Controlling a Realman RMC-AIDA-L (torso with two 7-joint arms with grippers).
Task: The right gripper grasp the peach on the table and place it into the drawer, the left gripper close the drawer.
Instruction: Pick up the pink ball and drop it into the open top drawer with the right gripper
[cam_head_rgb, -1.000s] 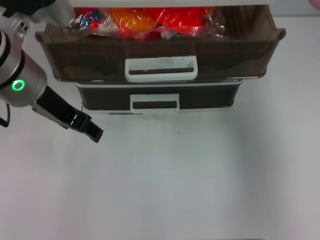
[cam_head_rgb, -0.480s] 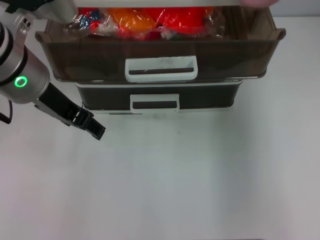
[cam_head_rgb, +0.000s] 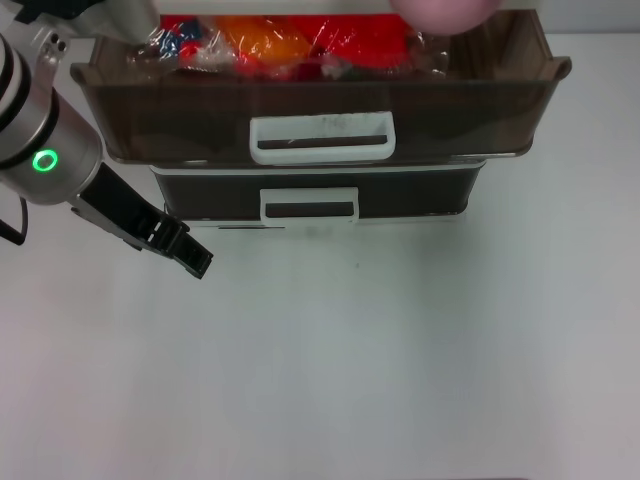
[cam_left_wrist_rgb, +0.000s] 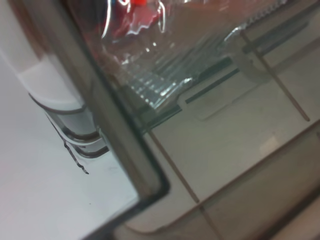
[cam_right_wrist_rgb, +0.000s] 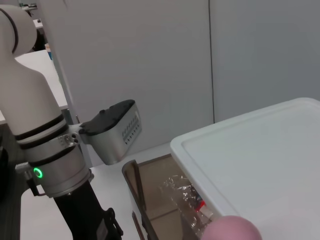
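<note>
My left fingers (cam_head_rgb: 190, 259) hang low over the table (cam_head_rgb: 400, 360), near the left corner of the lower drawers. They look pressed close together, with nothing in them. My right fingers I cannot see at all, so I cannot tell if they are spread or pinching.

The peach (cam_head_rgb: 445, 10) shows as a pink blur at the very top of the head view, above the back right part of the drawer (cam_head_rgb: 200, 115). In my right wrist view the peach (cam_right_wrist_rgb: 231, 229) sits at the bottom edge, right next to the white top (cam_right_wrist_rgb: 260, 165) of the cabinet, with the packets (cam_right_wrist_rgb: 187, 197) in the drawer just beside it. I think my right arm is carrying it, but I cannot see the hold.

Here is what could go wrong. The peach is close to the white top. If I let go too far back, it could land on that top and roll away, not into the drawer. The drawer already holds some red and orange packets (cam_head_rgb: 290, 40). The peach is round, so it could sit high on them or roll off. Then, when my left arm pushes the handle (cam_head_rgb: 322, 137), the peach could get jammed under the white top and the drawer would not shut. My left arm should also wait, or it could push while my right arm is above the drawer.
</note>
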